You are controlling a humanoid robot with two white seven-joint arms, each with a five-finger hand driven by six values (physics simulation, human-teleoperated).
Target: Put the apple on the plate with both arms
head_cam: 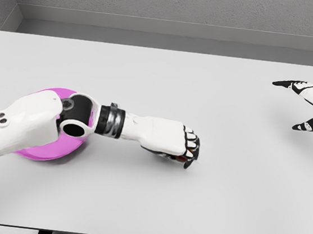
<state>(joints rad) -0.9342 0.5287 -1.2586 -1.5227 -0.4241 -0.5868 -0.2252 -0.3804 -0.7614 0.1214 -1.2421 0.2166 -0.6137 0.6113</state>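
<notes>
My left arm reaches from the lower left across the table, and its hand (182, 149) is curled over something small and dark red, apparently the apple (187, 164), which is almost wholly hidden under the fingers. The magenta plate (48, 152) lies at the left, partly covered by the left forearm and elbow. At the right edge my right hand (307, 106) hovers with its fingers spread, holding nothing, far from the apple.
The table (160, 83) is a plain light grey surface with its front edge at the bottom of the view and a grey wall behind its far edge.
</notes>
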